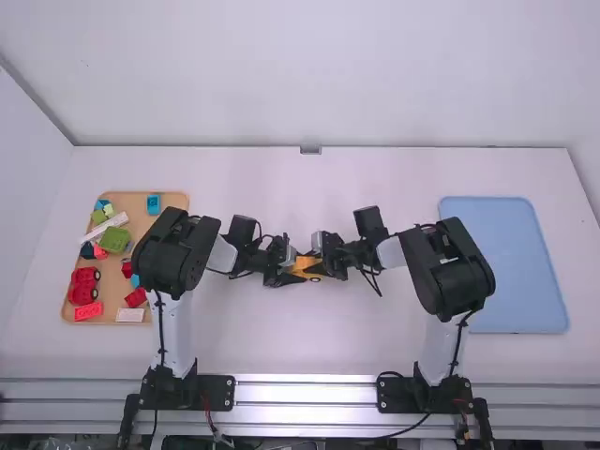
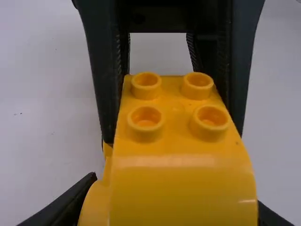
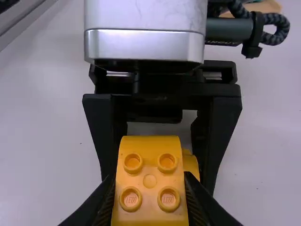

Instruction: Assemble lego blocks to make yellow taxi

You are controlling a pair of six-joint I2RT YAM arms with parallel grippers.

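At the middle of the table, my left gripper (image 1: 289, 270) and right gripper (image 1: 323, 257) face each other around a yellow block (image 1: 307, 265). Four studs and a smooth curved end mark this yellow block (image 2: 176, 174) in the left wrist view; the left gripper (image 2: 175, 214) is shut on it, its fingertips against both sides low down. The right wrist view has the right gripper (image 3: 149, 200) shut on the studded yellow block (image 3: 150, 181). Another yellow part (image 3: 191, 165) bulges out beside it, mostly hidden. How the yellow parts join cannot be told.
On the left, a wooden tray (image 1: 173, 200) holds loose red, green, blue and white blocks, with a red wheeled piece (image 1: 83, 285) among them. A blue tray (image 1: 506, 267) lies on the right, beyond the right arm.
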